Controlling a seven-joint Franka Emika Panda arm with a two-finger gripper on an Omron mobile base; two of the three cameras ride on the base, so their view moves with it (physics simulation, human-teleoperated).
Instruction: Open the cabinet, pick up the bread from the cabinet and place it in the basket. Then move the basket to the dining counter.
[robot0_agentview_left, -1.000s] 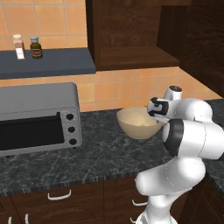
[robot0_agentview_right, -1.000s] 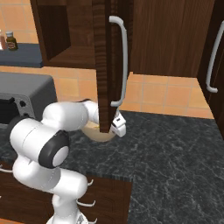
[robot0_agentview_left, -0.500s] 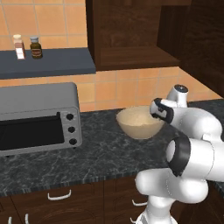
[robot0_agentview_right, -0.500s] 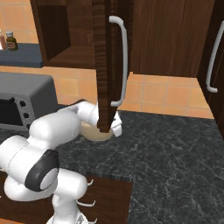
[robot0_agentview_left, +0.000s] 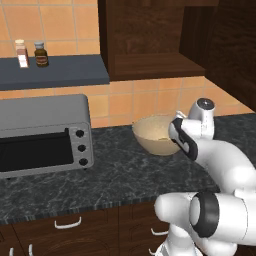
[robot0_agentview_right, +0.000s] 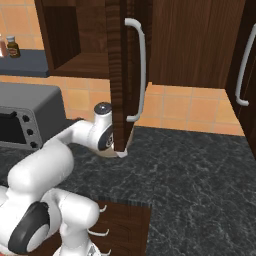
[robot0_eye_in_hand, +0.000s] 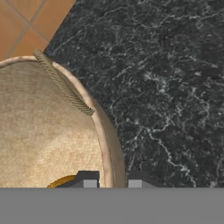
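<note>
Claw (robot0_eye_in_hand: 112, 183) shut on basket (robot0_eye_in_hand: 48, 131) rim at 3 o'clock; bread (robot0_eye_in_hand: 65, 180) inside. Lift level, slowly, clear of worktop (robot0_eye_in_hand: 166, 87).

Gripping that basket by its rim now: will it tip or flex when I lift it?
The basket looks woven and thin-walled, so probably light with some flex. The end effector straddles one side of the rim, so it may tilt. The bread inside could roll.

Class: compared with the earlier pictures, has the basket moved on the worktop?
Yes, a little. The basket sits tilted now, still beside the toaster oven.
</note>
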